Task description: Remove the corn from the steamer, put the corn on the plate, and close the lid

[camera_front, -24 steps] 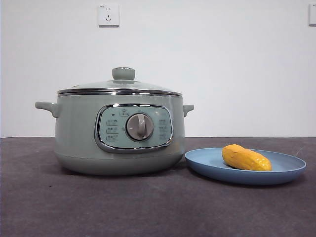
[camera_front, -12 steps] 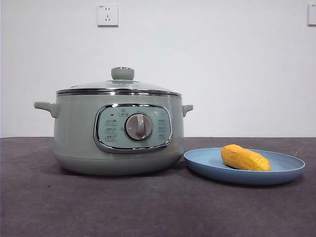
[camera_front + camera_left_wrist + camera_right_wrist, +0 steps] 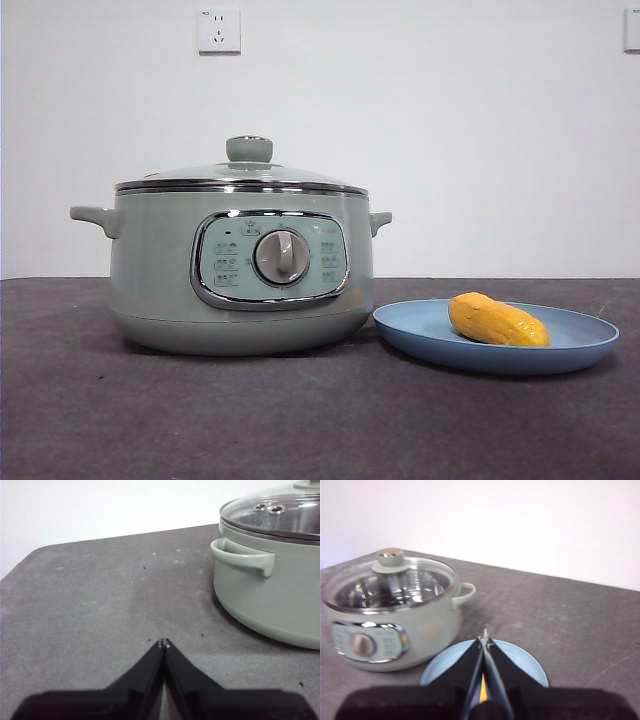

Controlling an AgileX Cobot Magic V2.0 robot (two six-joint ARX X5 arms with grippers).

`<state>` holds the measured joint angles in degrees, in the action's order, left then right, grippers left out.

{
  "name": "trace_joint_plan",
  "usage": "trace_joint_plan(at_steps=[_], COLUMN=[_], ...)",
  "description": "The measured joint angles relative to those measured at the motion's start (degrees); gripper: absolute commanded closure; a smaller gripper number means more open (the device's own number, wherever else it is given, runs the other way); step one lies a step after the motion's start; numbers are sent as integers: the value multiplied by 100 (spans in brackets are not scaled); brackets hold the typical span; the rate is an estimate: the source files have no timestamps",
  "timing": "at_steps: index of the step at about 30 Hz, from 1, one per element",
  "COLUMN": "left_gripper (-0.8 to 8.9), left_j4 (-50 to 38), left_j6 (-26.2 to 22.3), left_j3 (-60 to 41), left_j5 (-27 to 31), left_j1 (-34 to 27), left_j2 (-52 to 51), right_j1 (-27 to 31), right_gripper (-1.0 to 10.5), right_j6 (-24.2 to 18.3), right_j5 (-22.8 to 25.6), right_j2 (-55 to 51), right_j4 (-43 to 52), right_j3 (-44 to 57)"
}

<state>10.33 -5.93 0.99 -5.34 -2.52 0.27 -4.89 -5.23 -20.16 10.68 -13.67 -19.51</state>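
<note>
The sage-green steamer [image 3: 240,270] stands on the table with the glass lid [image 3: 240,178] seated on its rim, knob on top. To its right lies the light-blue plate [image 3: 495,338] with the yellow-orange corn [image 3: 497,320] resting on it. In the left wrist view my left gripper [image 3: 163,642] is shut and empty, out on the table beside the steamer [image 3: 272,590] and its lid [image 3: 280,512]. In the right wrist view my right gripper [image 3: 484,639] is shut and empty above the plate [image 3: 520,662]; only a sliver of corn [image 3: 483,689] shows between the jaws. Neither arm appears in the front view.
The dark grey tabletop [image 3: 300,420] runs to a white wall with a socket [image 3: 219,31]. The table's rounded corner [image 3: 30,560] shows in the left wrist view.
</note>
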Motion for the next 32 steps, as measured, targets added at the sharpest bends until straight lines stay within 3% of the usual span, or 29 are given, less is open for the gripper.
trace_joint_plan(at_steps=[5, 14, 32], left_gripper=[817, 817, 817], left_j4=[0, 0, 0], left_j6=[0, 0, 0], left_j3=[0, 0, 0], left_j5=[0, 0, 2], left_j1=[0, 0, 0], left_j2=[0, 0, 0], right_j1=[2, 2, 2], right_gripper=[946, 946, 946], right_j6=[50, 319, 487], right_j5=[273, 680, 691], right_j2=[-518, -1045, -1045], right_j4=[772, 822, 496], right_j3=[1093, 1834, 1858])
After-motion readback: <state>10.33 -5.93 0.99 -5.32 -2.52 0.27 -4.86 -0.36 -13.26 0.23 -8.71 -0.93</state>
